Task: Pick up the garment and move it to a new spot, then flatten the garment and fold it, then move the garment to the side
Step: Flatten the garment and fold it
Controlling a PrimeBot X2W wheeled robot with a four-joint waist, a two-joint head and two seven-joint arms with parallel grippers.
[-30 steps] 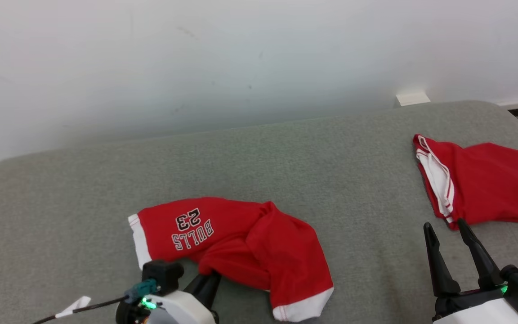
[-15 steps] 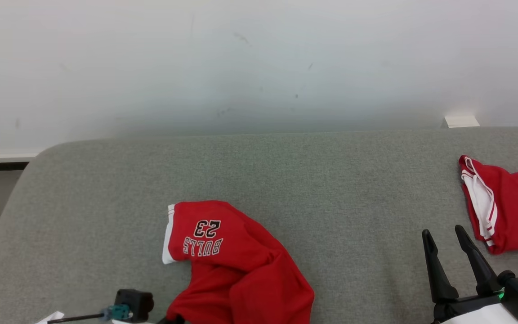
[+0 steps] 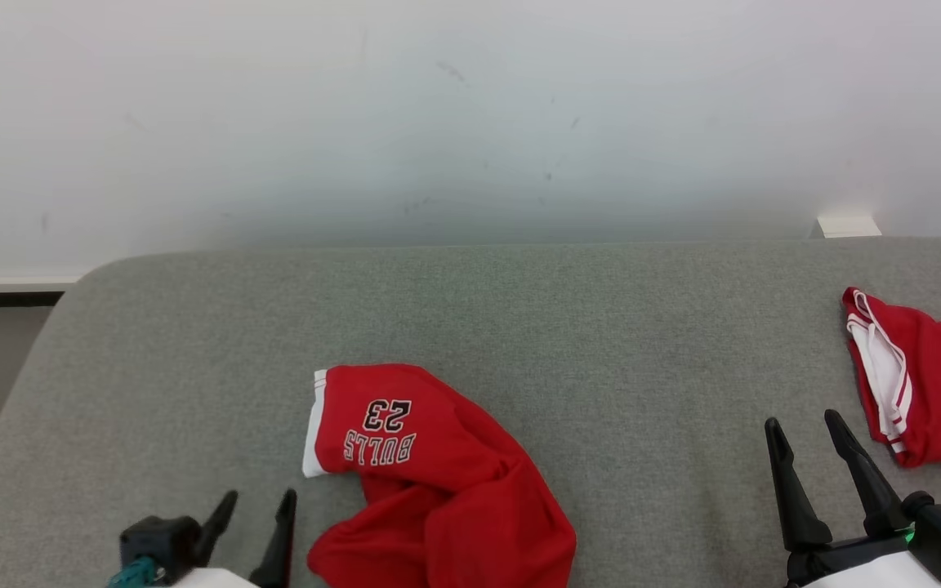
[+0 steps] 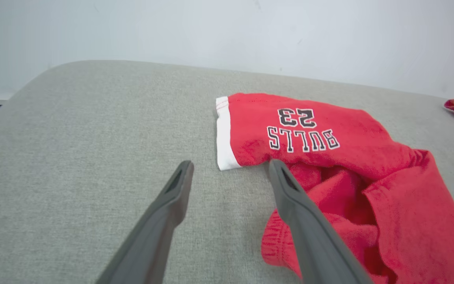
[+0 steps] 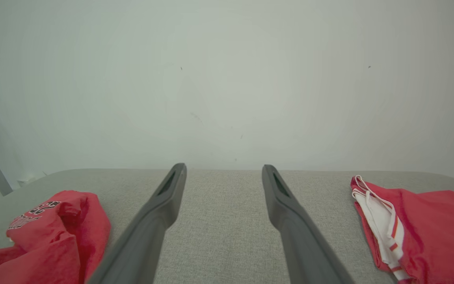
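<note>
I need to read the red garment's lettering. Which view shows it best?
Left wrist view: the lettering is large and whole, though upside down. In the head view the lettering is smaller, also upside down; the right wrist view catches a slanted fragment.

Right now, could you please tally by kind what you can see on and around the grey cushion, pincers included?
Red garments: 2, the printed garment and the striped garment
Pincers: 2, the left pincer and the right pincer, both open
Grey cushion: 1
Total: 5
</note>
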